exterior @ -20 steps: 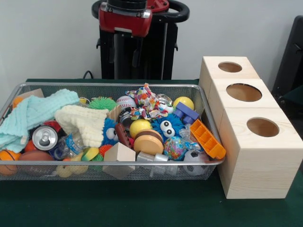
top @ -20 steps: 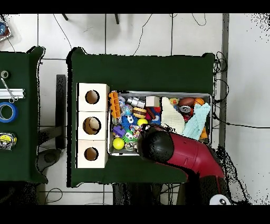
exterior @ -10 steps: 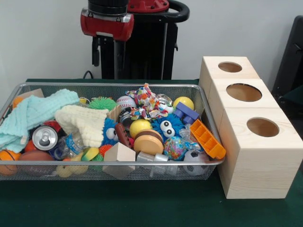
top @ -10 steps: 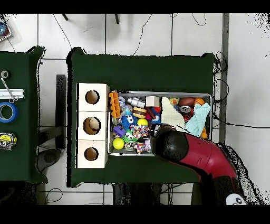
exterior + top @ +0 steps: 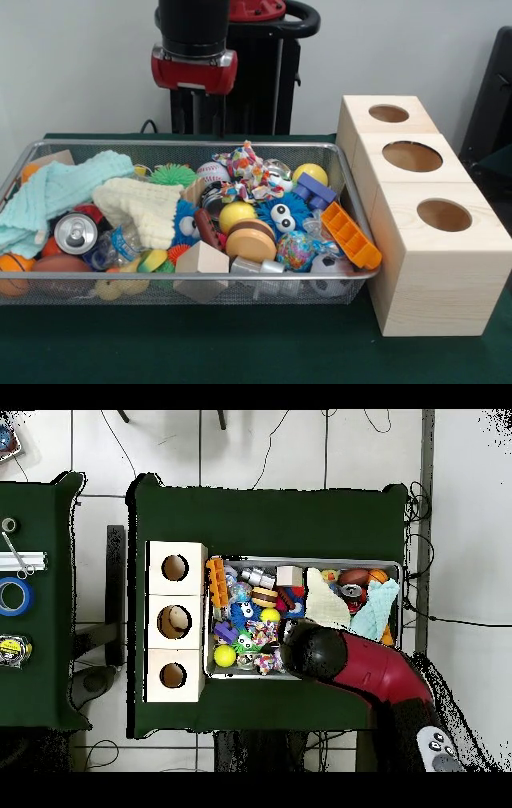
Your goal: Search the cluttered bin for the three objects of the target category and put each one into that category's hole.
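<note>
1. A dark green tabletop [image 5: 240,352] stands before a pale wall.
2. On its left part sits the wire bin [image 5: 180,148], full of clutter: a light blue cloth [image 5: 56,192], a drink can [image 5: 76,233], a cream knitted cloth [image 5: 144,206], a yellow ball [image 5: 237,214] and an orange toy [image 5: 350,234].
3. The pincer [image 5: 194,104] hangs above the bin's far edge; whether it is open or closed cannot be told, and nothing is seen in it.
4. On the right, touching the bin, stand the wooden boxes [image 5: 428,240], each with one hole.
</note>
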{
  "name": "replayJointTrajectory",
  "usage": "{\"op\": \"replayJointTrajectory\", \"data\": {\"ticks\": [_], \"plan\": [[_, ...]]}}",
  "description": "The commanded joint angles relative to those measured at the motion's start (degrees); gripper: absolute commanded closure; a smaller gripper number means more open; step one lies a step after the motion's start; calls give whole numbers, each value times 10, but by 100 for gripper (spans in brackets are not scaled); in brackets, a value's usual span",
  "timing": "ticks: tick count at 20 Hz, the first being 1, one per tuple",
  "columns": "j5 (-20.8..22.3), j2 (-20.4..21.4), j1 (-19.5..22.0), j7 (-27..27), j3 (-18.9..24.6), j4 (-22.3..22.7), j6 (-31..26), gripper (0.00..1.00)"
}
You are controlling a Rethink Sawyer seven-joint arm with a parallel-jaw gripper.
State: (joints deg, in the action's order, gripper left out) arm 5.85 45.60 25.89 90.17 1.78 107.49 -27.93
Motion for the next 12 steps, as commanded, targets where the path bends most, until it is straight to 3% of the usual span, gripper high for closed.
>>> {"op": "replayJointTrajectory", "data": {"ticks": [1, 8, 12], "plan": [[0, -47, 9, 38, 84, -5, 64, 0], [10, -73, -25, 59, 82, -17, 95, 0], [6, -81, -40, 79, 76, -1, 126, 0]]}}
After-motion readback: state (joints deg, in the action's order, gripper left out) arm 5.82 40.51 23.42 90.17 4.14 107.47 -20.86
